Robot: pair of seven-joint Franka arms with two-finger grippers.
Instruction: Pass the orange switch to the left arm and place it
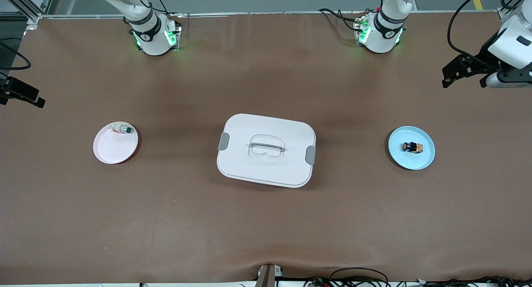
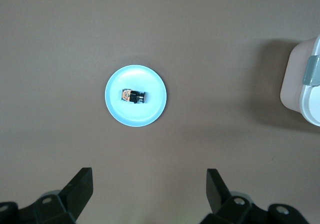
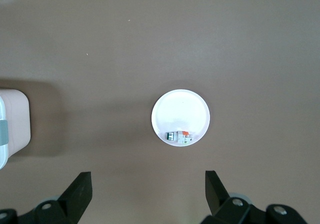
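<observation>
A tiny black cylinder with orange parts at one end lies on a light-blue plate [image 1: 400, 159] [image 2: 150, 112] toward the left arm's end of the table. The white lidded box [image 1: 249, 166] [image 2: 305, 91] [image 3: 14, 126] stands at the table's middle. My left gripper [image 1: 463, 81] [image 2: 149, 173] hangs open and empty, high over bare table at its own end, apart from the blue plate. My right gripper [image 1: 25, 96] [image 3: 148, 174] hangs open and empty over the table's edge at the right arm's end.
A pink plate [image 1: 112, 152] [image 3: 180, 108] toward the right arm's end carries the orange switch, a small silver-white piece with a green tip [image 1: 123, 129] [image 3: 180, 137]. Both arm bases [image 1: 153, 37] [image 1: 378, 35] stand along the table edge farthest from the front camera. Cables [image 1: 357, 276] lie along the nearest edge.
</observation>
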